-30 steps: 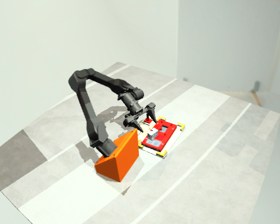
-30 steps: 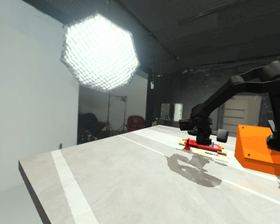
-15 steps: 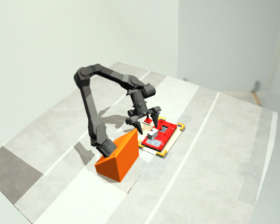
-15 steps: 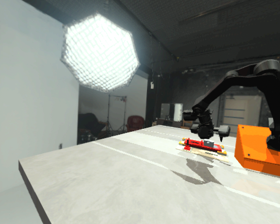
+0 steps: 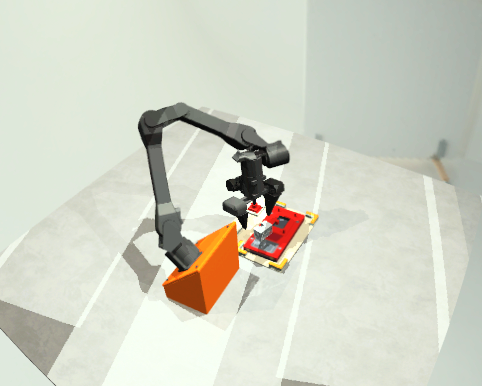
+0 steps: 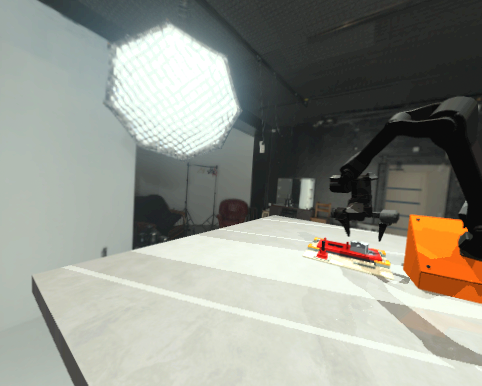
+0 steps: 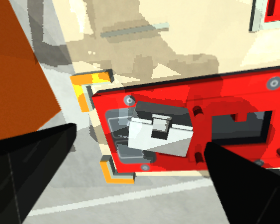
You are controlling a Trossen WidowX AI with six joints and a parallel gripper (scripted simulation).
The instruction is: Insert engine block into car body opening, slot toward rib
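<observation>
- Shows gripper wide open, holding nothing, above red car body;
- shows grey engine block askew, standing above body surface, near one end.

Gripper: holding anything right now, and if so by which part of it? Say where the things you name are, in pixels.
Nothing held. The fingers (image 5: 243,221) (image 6: 382,232) stand wide apart above the red car body (image 5: 285,226) (image 6: 338,249) (image 7: 178,95), the grey block (image 5: 262,230) (image 6: 359,246) (image 7: 158,140) resting on it, free of both.

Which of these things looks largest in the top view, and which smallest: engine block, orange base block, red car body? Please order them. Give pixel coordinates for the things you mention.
1. Orange base block (image 5: 219,272) (image 6: 449,255) (image 7: 21,85)
2. Red car body (image 5: 294,223) (image 6: 341,248) (image 7: 206,90)
3. Engine block (image 5: 262,230) (image 6: 359,247) (image 7: 156,140)
</observation>
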